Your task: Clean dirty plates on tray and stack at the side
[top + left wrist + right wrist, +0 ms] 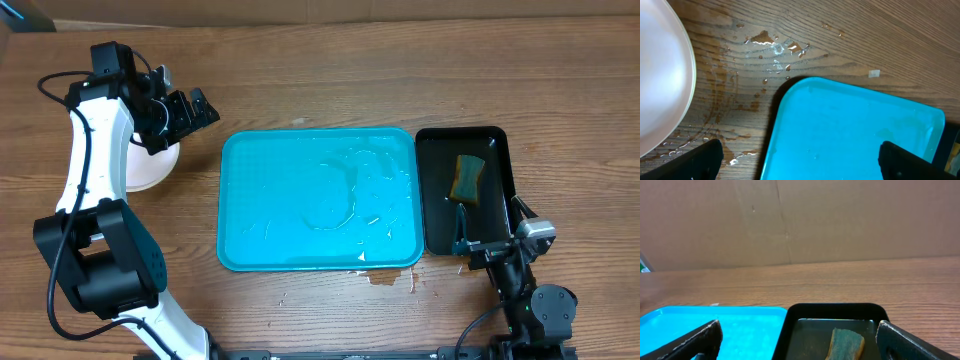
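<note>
The turquoise tray (pixel 318 200) lies in the middle of the table, wet and with no plates on it; it also shows in the left wrist view (pixel 850 135) and the right wrist view (pixel 700 320). A stack of white plates (pixel 150 165) sits left of the tray, partly under my left arm; its rim shows in the left wrist view (pixel 665 80). How many plates are in it I cannot tell. My left gripper (pixel 185 112) is open and empty, above the table between the plates and the tray's far left corner. My right gripper (pixel 470 245) is open and empty at the black tray's near edge.
A narrow black tray (pixel 465 190) with a green-yellow sponge (pixel 467 176) stands right of the turquoise tray; the sponge also shows in the right wrist view (pixel 845 345). Water puddles lie on the wood near the plates (pixel 775 47) and at the tray's front edge (pixel 390 277).
</note>
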{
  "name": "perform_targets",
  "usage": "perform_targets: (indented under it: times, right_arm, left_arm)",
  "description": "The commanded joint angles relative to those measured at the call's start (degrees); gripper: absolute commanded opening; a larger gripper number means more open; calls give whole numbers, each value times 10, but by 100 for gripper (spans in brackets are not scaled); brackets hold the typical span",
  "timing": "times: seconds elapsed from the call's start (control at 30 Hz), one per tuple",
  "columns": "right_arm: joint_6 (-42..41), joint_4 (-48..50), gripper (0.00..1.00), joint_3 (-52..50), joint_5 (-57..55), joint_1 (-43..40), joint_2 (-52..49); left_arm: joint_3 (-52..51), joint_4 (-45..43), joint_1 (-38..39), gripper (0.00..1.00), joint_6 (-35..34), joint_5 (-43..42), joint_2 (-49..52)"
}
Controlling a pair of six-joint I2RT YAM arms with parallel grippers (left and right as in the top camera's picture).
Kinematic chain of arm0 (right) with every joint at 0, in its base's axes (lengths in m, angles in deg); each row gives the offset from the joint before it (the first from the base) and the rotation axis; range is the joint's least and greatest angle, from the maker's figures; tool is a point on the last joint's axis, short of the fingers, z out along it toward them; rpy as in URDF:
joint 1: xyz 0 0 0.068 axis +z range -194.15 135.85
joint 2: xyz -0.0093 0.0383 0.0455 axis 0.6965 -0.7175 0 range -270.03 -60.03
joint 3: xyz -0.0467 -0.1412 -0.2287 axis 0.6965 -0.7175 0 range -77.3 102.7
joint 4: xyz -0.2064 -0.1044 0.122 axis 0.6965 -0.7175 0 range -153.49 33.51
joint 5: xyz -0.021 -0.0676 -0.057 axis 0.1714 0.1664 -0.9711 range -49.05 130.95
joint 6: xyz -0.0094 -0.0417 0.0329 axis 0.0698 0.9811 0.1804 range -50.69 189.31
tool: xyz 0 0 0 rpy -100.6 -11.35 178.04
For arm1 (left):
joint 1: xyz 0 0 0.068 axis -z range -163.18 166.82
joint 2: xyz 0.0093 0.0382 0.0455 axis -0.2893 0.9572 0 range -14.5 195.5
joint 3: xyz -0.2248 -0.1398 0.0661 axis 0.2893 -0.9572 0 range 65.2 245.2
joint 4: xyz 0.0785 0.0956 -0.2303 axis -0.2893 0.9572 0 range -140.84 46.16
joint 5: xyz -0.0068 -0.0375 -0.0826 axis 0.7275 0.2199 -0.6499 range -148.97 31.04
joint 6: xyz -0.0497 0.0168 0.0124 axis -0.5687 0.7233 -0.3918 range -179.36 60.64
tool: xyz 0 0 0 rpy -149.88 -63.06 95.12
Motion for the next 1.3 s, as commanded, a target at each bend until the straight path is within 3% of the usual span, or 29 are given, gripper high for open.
perform_targets:
  times: [0.0,0.37,0.57,0.83,1.1,1.27]
  right_arm:
    - [2,2,100,-6,-9,-1,6]
    - [2,2,100,-6,-9,-1,6]
    - [2,2,100,-6,-9,-1,6]
    - [2,2,100,-6,-9,-1,6]
    - [2,2,100,-6,-9,-1,6]
    - [2,2,100,-6,-9,-1,6]
  left_arm:
    - [-1,0,1,100,15,-8,-16]
    - [-2,0,20,100,15,18,-33]
    - [-2,0,71,100,15,90,-144]
    - [-2,0,141,100,15,97,-311]
    - [-2,0,150,100,16,97,-408]
    - [-3,38,150,100,28,155,-448]
